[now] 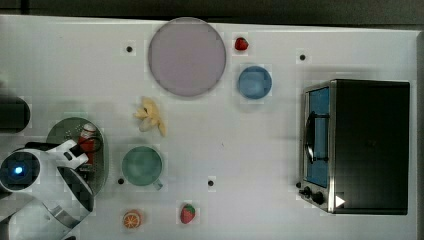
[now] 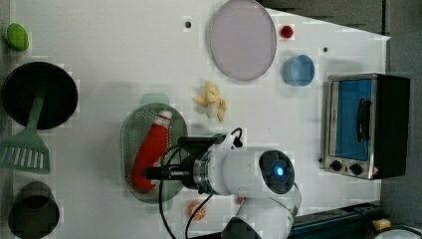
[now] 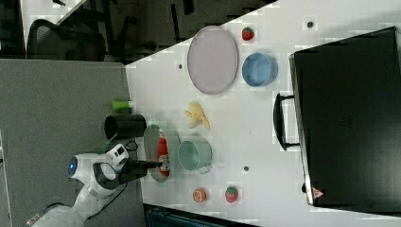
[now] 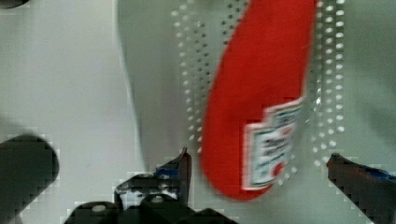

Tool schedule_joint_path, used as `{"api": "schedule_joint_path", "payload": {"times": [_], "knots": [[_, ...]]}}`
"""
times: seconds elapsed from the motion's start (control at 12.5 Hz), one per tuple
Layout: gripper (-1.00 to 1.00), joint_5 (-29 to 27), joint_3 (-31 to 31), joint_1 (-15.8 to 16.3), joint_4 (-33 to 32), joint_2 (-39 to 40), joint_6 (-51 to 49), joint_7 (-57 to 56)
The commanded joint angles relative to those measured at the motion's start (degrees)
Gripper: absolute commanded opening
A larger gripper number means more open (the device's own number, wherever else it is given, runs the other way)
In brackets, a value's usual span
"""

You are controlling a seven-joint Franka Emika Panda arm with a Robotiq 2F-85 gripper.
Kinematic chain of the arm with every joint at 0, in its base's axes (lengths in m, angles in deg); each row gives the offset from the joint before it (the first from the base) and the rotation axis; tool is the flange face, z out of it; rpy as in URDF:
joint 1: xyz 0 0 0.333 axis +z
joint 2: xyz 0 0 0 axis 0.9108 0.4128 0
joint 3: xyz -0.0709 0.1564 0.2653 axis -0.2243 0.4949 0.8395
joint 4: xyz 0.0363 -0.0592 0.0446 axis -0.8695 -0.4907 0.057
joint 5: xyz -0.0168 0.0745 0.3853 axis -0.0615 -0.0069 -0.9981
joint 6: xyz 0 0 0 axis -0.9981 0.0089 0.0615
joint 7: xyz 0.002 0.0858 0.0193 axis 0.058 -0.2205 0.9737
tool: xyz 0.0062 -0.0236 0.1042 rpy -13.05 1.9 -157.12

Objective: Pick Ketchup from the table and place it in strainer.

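A red ketchup bottle (image 2: 149,152) with a white cap lies on its side inside a pale green oval strainer (image 2: 128,139) on a white table (image 1: 240,145). In the wrist view the bottle (image 4: 254,98) rests on the strainer's perforated floor (image 4: 191,70), its label facing up. The robot's gripper (image 4: 259,170) hangs just over the bottle's base end with its two dark fingers (image 4: 180,170) spread wide, one on each side of the bottle and clear of it, so the bottle is released. In the top view, a green mug (image 1: 142,166) stands just beside the strainer (image 1: 67,131), a peeled banana (image 1: 150,116) lies near it, and a large grey-lilac plate (image 1: 186,56) and a toaster oven (image 1: 357,146) sit well apart from it.
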Motion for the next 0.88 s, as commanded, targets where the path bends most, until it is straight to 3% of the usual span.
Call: {"api": "schedule_joint_path", "payload": {"times": [0.08,0.24,0.56,0.88], "knots": [[1.00,0.34,0.01,-0.85,2.09,-3.63,0.57,3.14],[1.00,0.04,-0.39,-3.00,2.28,-7.10,-1.12,3.46],[1.00,-0.19,-2.59,-10.20,3.50,-17.31,-10.91,3.46],[1.00,-0.27,-9.82,-15.88,6.32,-26.14,-22.55,3.44]]}}
